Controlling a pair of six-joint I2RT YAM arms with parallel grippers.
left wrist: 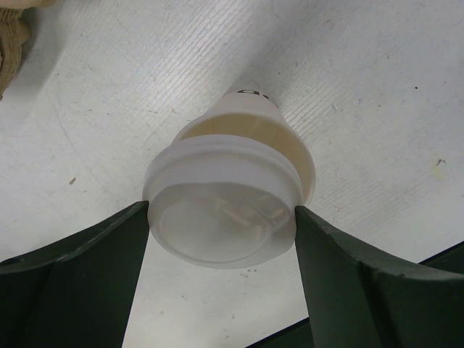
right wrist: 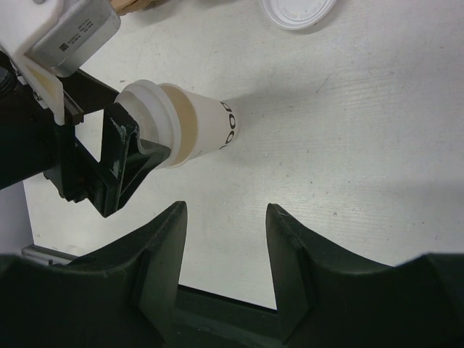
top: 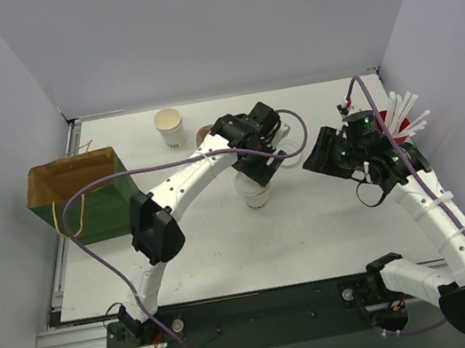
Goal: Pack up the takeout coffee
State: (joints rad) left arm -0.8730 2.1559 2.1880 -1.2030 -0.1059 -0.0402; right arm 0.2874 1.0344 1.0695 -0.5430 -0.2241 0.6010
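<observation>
A small white paper cup [top: 255, 197] stands mid-table. My left gripper [top: 256, 172] is right above it, shut on a whitish plastic lid [left wrist: 223, 217] held at the cup's mouth. The fingers [left wrist: 87, 275] press the lid's two sides, and the cup's tan rim [left wrist: 239, 132] shows below it. In the right wrist view the same cup [right wrist: 206, 130] and lid [right wrist: 148, 101] show upper left. My right gripper [right wrist: 225, 210] is open and empty, to the right of the cup [top: 317, 159]. A second, lidless cup [top: 169, 128] stands at the back. A loose lid [right wrist: 297, 10] lies on the table.
An open green paper bag [top: 83, 196] stands at the left edge. The brown cardboard carrier [top: 204, 133] sits behind the left arm, partly hidden. A red cup of white straws [top: 401, 122] stands at the right, behind my right wrist. Walls close in on three sides.
</observation>
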